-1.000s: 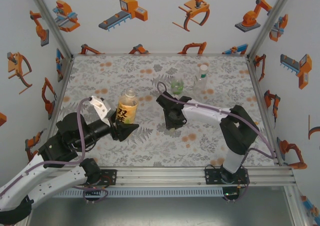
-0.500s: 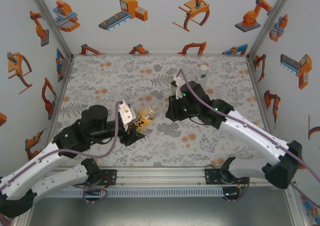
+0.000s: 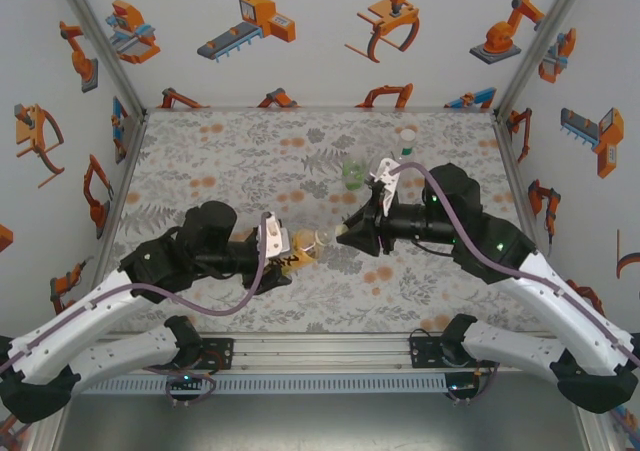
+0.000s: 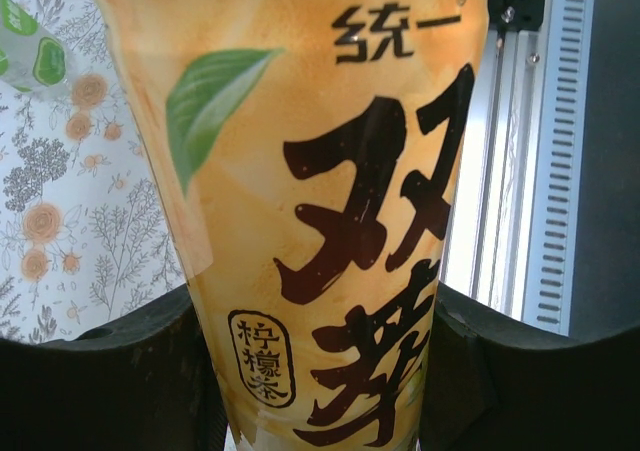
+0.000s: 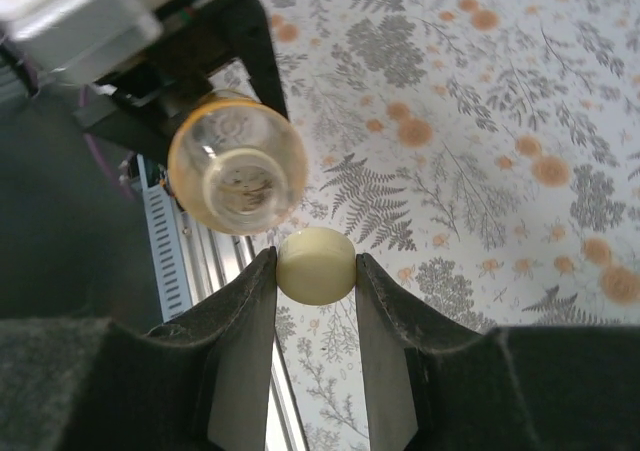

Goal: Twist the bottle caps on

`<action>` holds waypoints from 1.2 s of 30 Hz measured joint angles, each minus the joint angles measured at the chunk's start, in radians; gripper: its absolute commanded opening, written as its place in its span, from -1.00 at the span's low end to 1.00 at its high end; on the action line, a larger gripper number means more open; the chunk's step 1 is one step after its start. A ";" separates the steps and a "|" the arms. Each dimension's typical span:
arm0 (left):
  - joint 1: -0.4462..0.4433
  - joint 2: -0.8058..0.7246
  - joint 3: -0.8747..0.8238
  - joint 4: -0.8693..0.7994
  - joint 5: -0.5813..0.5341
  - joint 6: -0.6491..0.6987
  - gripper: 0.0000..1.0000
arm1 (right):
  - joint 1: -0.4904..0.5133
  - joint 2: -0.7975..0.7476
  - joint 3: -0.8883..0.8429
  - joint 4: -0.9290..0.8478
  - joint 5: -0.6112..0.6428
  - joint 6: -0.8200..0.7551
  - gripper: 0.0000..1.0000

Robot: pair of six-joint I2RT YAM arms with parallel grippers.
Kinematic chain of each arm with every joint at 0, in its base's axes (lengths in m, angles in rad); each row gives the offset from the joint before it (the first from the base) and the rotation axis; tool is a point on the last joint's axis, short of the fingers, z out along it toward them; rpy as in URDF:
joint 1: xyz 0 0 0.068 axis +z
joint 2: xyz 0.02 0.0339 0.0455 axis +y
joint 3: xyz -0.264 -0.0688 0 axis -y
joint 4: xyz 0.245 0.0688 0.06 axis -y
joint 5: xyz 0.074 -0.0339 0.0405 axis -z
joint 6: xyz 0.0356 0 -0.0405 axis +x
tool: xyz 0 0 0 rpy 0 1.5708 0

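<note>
Floral tablecloth (image 3: 220,161); left hand (image 3: 278,259) clamps amber bottle (image 4: 320,221) (open neck); right hand (image 3: 358,233) pinches smooth round cap (image 5: 315,264).

There's the left arm (image 3: 100,316): glossy white shells on the long links, chunky black housings at the joints, a purple cable (image 3: 235,296) running along it. The right arm (image 3: 560,291) is the same build, with white shell, black joints and its own purple lead, plus small green lights (image 3: 497,243) glowing on the black housing. Each arm sits on a black base plate (image 3: 205,353). The left hand (image 3: 283,256) is black with a small white block (image 3: 272,236) mounted on top, and the right hand (image 3: 352,233) matches it. Up close, the right hand's fingers (image 5: 240,321) are matte black, broad, slightly grainy on the face.
</note>
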 measured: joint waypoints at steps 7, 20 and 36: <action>-0.030 0.027 0.024 -0.043 -0.005 0.050 -1.00 | 0.000 0.001 0.066 -0.052 -0.138 -0.118 -0.85; -0.093 0.084 0.072 -0.089 -0.008 0.098 -1.00 | 0.000 0.031 0.076 -0.108 -0.267 -0.211 -0.88; -0.103 0.087 0.075 -0.095 -0.008 0.117 -1.00 | 0.000 0.030 0.078 -0.162 -0.272 -0.251 -0.94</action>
